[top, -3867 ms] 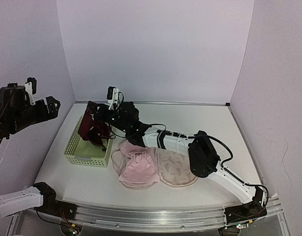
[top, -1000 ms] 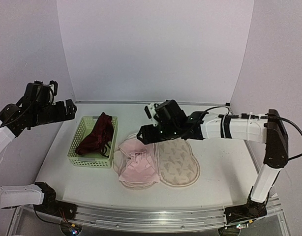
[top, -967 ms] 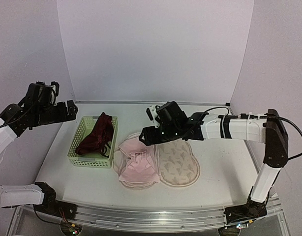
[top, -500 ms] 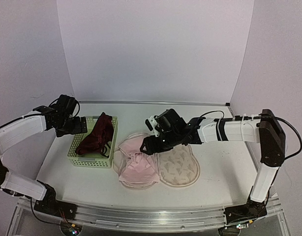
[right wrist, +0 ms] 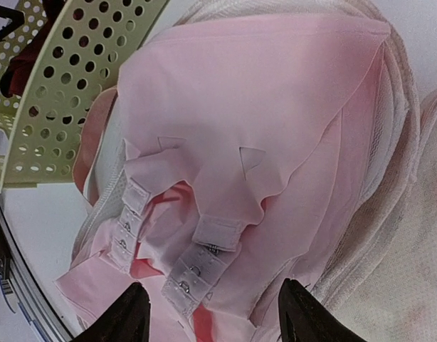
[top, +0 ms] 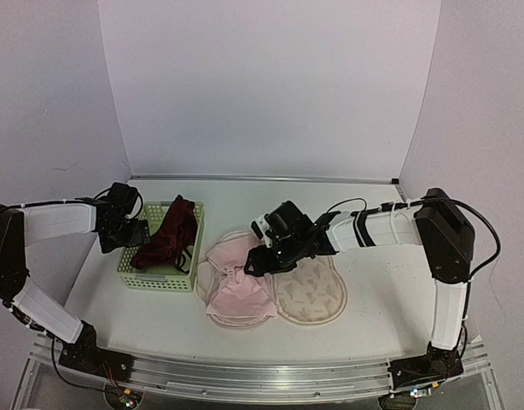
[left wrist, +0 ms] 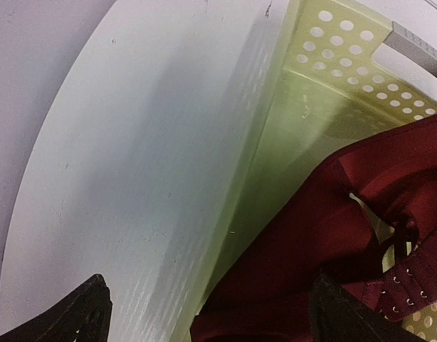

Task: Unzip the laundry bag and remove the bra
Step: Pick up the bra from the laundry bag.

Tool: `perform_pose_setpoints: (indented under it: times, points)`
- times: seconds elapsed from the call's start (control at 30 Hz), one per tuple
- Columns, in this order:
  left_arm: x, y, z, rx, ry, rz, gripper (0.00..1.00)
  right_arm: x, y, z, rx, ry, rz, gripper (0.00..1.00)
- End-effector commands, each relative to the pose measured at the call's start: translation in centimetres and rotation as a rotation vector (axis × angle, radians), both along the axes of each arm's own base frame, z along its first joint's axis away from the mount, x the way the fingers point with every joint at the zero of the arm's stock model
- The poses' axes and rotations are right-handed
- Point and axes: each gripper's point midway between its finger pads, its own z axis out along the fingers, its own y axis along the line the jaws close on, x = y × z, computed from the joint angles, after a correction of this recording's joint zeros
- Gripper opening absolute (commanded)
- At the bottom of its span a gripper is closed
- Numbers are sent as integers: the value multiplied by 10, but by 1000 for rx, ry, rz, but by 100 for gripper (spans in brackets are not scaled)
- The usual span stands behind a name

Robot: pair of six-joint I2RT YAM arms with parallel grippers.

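Since a few seconds ago the dark red bra [top: 164,239] has gone from hanging in the right jaws above the basket [top: 155,282] to lying loose inside it. The right arm [top: 381,226] has swung back across the desk [top: 390,290] to the laundry bag [top: 311,290]. The left arm [top: 61,220] was raised off to the side and has dropped to the basket's left rim. That looks like one garment delivered and a second pick being set up. The bag lies unzipped and spread flat in the middle of the desk, just right of the basket. Its leaf-printed lobe is bare and its other lobe carries a crumpled pink bra [top: 236,286]. In the right wrist view the right jaws are spread wide with nothing between them, poised over the pink bra [right wrist: 261,128], whose hook-and-eye strap ends lie just below them; the bag's mesh edge [right wrist: 407,164] curves round that side. From these views I cannot tell whether the tips touch the fabric yet. The left jaws are also wide open and hold nothing. In the left wrist view they straddle the basket's perforated wall [left wrist: 361,64], with bare desk [left wrist: 133,178] on one side and the dark red bra [left wrist: 325,242] on the other. The basket holds only that bra. As long as the pink one stays in the bag, I judge the removal unfinished.
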Motion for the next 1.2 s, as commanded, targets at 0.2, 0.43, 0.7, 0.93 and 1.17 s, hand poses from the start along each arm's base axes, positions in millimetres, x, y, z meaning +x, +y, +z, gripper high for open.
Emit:
perform_pose_setpoints:
  times: [0.2, 0.43, 0.7, 0.93, 1.17]
  points:
    - [17, -3, -10, -38, -37, -26, 88, 2, 31, 19, 145, 28, 33, 60]
    - [18, -12, -21, -66, -24, -69, 78, -1, 39, 24, 196, 56, 42, 54]
    - [19, -22, -31, -102, -10, -106, 63, 2, 52, 3, 230, 127, 11, 48]
    - [17, -24, -33, -109, -7, -123, 50, 4, 59, 0, 264, 142, 2, 26]
    - [19, -34, -33, -148, -18, -166, 42, 2, 42, 11, 252, 88, -24, 0]
